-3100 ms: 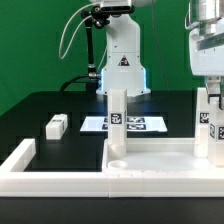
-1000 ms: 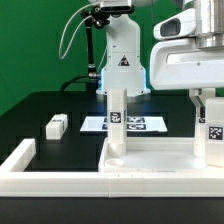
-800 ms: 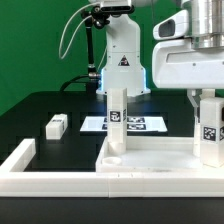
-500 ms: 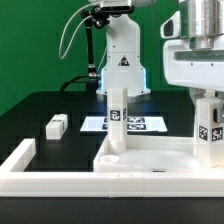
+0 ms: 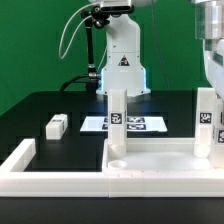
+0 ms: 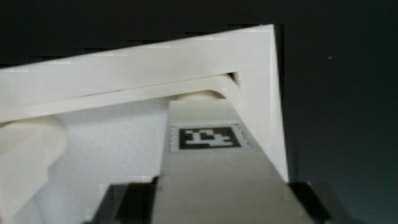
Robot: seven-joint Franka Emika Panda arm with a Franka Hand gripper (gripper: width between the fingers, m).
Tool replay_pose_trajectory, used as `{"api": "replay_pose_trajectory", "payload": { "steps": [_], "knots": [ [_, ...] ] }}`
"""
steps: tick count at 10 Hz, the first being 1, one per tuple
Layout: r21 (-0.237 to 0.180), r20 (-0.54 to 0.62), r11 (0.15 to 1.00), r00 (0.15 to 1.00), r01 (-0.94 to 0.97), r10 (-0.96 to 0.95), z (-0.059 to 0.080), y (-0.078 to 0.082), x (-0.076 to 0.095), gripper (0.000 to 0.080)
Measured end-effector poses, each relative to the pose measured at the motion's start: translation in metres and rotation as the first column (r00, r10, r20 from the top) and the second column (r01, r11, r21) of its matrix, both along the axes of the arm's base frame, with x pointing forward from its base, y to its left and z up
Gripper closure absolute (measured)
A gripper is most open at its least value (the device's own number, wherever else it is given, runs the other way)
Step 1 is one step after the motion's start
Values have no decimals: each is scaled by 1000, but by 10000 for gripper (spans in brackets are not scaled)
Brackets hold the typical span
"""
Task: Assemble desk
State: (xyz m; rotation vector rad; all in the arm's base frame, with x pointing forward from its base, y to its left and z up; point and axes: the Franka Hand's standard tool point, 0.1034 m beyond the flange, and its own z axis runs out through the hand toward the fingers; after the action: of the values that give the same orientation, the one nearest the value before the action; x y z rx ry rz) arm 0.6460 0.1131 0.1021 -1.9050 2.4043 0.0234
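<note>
The desk top (image 5: 160, 168), a white rimmed tray, lies at the front of the exterior view's right. One leg (image 5: 118, 122) stands upright in its far left corner. A second leg (image 5: 207, 125) stands at the top's far right corner, and my gripper (image 5: 208, 88) comes down from above, shut on a third leg at the near right corner. In the wrist view the dark fingers (image 6: 128, 202) flank this tagged leg (image 6: 210, 150), which points down into the corner of the top (image 6: 125, 80). A loose leg block (image 5: 57, 125) lies on the black table to the exterior view's left.
A long white bar with raised ends (image 5: 40, 178) runs along the front left edge. The marker board (image 5: 140, 124) lies flat behind the desk top. The robot base (image 5: 122, 62) stands at the back against a green wall.
My hand has turned about its vertical axis with the leg in it, so the leg's tag now faces differently. The desk top slid slightly left, then back to the right.
</note>
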Motion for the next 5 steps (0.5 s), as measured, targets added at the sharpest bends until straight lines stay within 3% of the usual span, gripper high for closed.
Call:
{"api": "replay_pose_trajectory", "payload": {
  "steps": [1,2,3,5],
  "knots": [
    [-1,1,1000,1000,-14,14,0,0,0,272],
    [-2,2,1000,1000,-29,29,0,0,0,272],
    [-6,3,997,997,-81,81,-1,0,-1,172],
    [-10,-7,917,917,-398,398,-4,3,-20,154]
  ]
}}
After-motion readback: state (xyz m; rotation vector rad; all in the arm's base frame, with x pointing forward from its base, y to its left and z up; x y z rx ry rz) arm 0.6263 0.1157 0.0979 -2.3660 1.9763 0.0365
